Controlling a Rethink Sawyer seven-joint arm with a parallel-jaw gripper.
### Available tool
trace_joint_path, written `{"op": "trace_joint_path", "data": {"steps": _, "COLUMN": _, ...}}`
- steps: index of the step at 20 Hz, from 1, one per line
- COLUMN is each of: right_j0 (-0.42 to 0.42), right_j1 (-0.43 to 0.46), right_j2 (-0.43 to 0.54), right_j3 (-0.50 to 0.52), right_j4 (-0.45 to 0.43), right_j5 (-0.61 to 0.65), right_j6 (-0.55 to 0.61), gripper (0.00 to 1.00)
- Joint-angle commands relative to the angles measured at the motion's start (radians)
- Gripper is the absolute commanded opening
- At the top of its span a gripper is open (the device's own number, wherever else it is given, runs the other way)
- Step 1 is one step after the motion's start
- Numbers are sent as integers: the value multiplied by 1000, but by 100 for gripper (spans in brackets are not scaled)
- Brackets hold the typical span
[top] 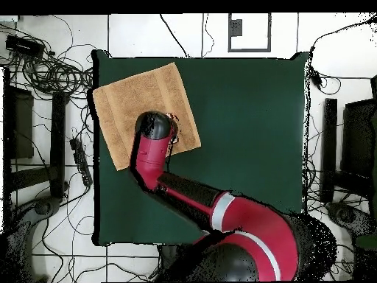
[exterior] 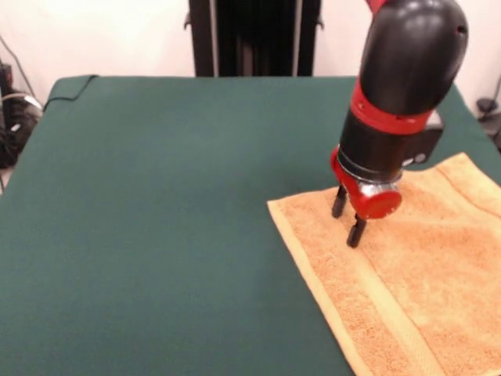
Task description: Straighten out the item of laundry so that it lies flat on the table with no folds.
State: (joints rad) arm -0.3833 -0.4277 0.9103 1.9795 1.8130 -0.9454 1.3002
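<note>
The orange-tan towel (exterior: 415, 266) lies spread out on the right side of the dark green table (exterior: 156, 204), with a woven band running along its near-left edge. It runs past the picture's right and bottom edges. My gripper (exterior: 347, 217) points down over the towel's far-left corner. It is open, its two black fingers (exterior: 356, 233) apart with only cloth beneath them, at or just above the terry. Overhead, the towel (top: 132, 99) sits in a corner of the table (top: 250, 133), and my arm (top: 153, 144) covers its lower part and hides the gripper.
The towel's corner reaches close to the table's edge (top: 96, 110). Tangled cables (top: 51, 70) lie on the floor beside that edge. The green cloth bunches slightly at a far corner (exterior: 70, 84). Dark furniture (top: 353, 140) stands past the opposite side.
</note>
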Motion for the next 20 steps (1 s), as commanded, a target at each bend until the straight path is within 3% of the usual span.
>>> {"op": "trace_joint_path", "data": {"steps": 1, "right_j0": -274, "right_j1": 104, "right_j2": 348, "right_j3": 53, "right_j4": 405, "right_j5": 71, "right_j6": -204, "gripper": 100}}
{"op": "trace_joint_path", "data": {"steps": 6, "right_j0": -415, "right_j1": 165, "right_j2": 373, "right_j3": 120, "right_j4": 410, "right_j5": 80, "right_j6": -350, "gripper": 100}}
{"op": "trace_joint_path", "data": {"steps": 12, "right_j0": -513, "right_j1": 214, "right_j2": 369, "right_j3": 138, "right_j4": 389, "right_j5": 15, "right_j6": -459, "gripper": 100}}
{"op": "trace_joint_path", "data": {"steps": 15, "right_j0": -558, "right_j1": 250, "right_j2": 325, "right_j3": 119, "right_j4": 334, "right_j5": -17, "right_j6": -554, "gripper": 100}}
{"op": "trace_joint_path", "data": {"steps": 20, "right_j0": -611, "right_j1": 253, "right_j2": 293, "right_j3": 122, "right_j4": 302, "right_j5": -47, "right_j6": -656, "gripper": 100}}
